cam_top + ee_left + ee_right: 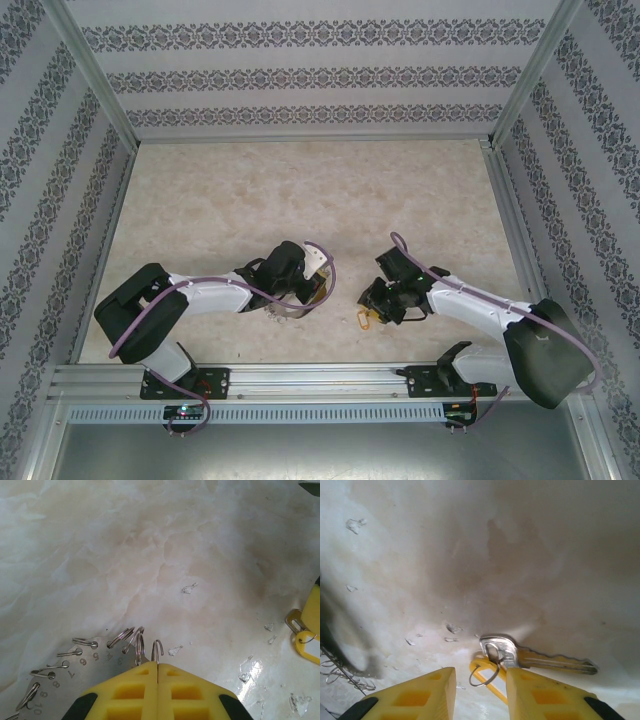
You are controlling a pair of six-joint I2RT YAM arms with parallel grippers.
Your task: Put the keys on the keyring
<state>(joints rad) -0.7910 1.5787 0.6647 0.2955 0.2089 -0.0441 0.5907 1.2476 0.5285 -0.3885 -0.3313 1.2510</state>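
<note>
**Top external view: one gripper pinching, one gripper partly open**

Top external is showing us both arms bending in over the pale table (250, 200). We are seeing the left gripper (298, 292) sitting low on the keyring (283, 310). The right gripper (373, 308) is sitting off to its right, with some bare table between them.

In the left wrist view we are looking at two yellow fingers (130, 690) pressing tight together with no gap. They are pinching the rim of the keyring, a flat grey metal piece with numbers on it. Small wire loops (85, 642) are standing up along its edge, and one is poking up right at the fingertips.

In the right wrist view we are seeing the fingers standing a little apart and holding nothing. The key (540, 660) is lying flat on the table just in front of them. Its silvery head is sitting between the two fingertips and its golden blade is pointing away to the right. A thin wire ring (482, 683) is going through the hole in the head, and a yellow tag (492, 686) is lying under it.
</note>
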